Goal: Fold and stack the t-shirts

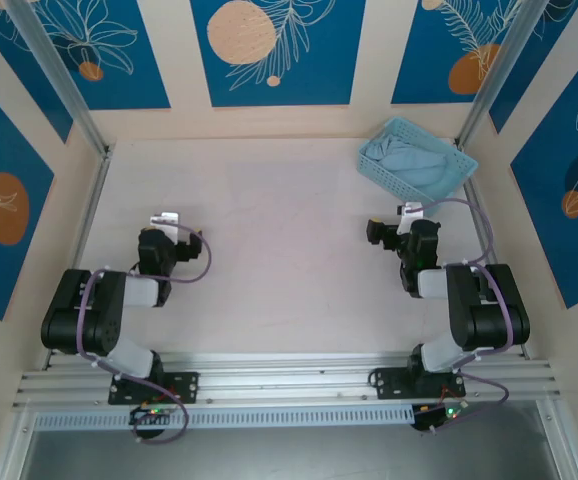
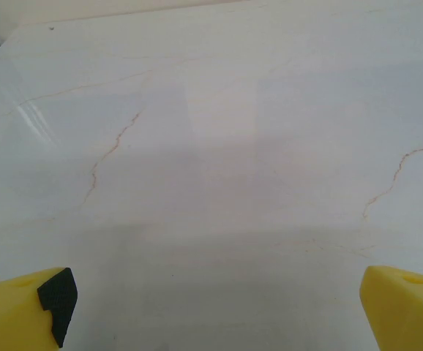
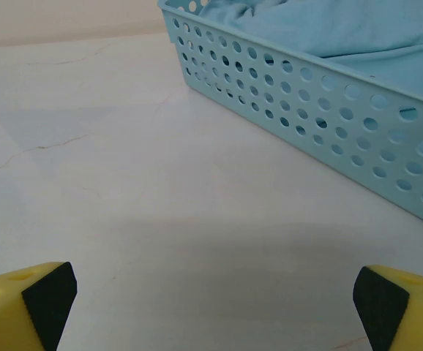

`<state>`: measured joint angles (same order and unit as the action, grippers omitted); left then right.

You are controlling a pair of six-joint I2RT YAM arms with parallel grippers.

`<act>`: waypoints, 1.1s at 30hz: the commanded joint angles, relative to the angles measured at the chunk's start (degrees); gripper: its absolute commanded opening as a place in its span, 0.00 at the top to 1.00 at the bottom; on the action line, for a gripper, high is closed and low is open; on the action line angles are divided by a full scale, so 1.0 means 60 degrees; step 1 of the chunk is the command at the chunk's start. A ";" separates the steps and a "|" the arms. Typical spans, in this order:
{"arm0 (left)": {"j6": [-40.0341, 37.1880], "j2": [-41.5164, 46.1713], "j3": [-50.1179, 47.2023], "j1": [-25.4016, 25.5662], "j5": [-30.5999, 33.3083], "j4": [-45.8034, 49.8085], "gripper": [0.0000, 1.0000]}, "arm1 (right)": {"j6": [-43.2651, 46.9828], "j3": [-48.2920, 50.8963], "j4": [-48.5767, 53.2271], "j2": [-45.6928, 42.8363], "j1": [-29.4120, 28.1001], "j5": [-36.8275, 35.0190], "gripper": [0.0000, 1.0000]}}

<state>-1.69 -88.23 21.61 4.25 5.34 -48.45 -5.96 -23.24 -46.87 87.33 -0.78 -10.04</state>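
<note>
A crumpled sky-blue t-shirt [image 1: 416, 160] lies bunched inside the light blue lattice basket [image 1: 371, 160] at the table's far right; its lettering is hidden. From the right wrist the t-shirt [image 3: 358, 36] fills the basket [image 3: 314, 110] at upper right. My right gripper [image 1: 401, 226] sits just in front of the basket, open, with nothing between its yellow fingertips [image 3: 32, 303]. My left gripper [image 1: 167, 226] rests at the near left, open over bare table, its yellow fingertips [image 2: 25, 314] wide apart.
The pale marbled tabletop [image 1: 269, 230] is bounded by cream walls with blue panels. Metal posts [image 1: 64, 75] stand at the far corners. An aluminium rail [image 1: 289, 375] carries both arm bases along the near edge.
</note>
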 commanded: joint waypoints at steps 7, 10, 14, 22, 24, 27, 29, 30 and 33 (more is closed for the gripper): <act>-0.0090 0.0028 0.0149 -0.0049 -0.0224 -0.0043 0.00 | -0.0106 0.0004 -0.0079 -0.0031 -0.0003 0.0106 0.00; -0.0082 0.0041 0.0145 -0.0049 -0.0217 -0.0042 0.00 | -0.0099 -0.0020 -0.0063 -0.0024 -0.0003 0.0107 0.00; -0.0084 0.0034 0.0164 -0.0049 -0.0231 -0.0026 0.00 | -0.0099 -0.0012 -0.0069 -0.0024 -0.0001 0.0107 0.01; -0.0113 0.0552 0.0364 -0.0020 -0.0113 0.0697 0.00 | -0.0062 -0.0038 0.0290 -0.0585 -0.0184 -0.0389 0.01; -0.0083 0.1766 0.1127 0.0339 0.1203 0.2899 0.00 | 0.0147 -0.0665 0.2146 -0.1691 -0.0598 -0.1217 0.01; 0.0288 0.3336 0.1841 0.0679 0.2629 0.3757 0.00 | -0.1042 -0.1851 0.4092 -0.3001 -0.0793 -0.2034 0.01; 0.2221 0.3779 0.3439 0.0528 0.3254 0.6635 0.00 | -0.2940 -0.3462 0.6636 -0.3116 -0.0527 -0.2161 0.00; 0.3795 0.3703 0.4781 0.0416 0.3588 0.9372 0.00 | -0.4521 -0.4510 0.8649 -0.2939 -0.0211 -0.1801 0.00; 0.5838 0.2689 0.6681 -0.0252 0.2686 1.1645 0.00 | -0.6593 -0.6886 1.1861 -0.1827 0.0455 -0.0974 0.00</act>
<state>16.86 -68.71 54.83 6.00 21.54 -2.92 -29.36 -56.73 -0.19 72.49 -1.13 -18.39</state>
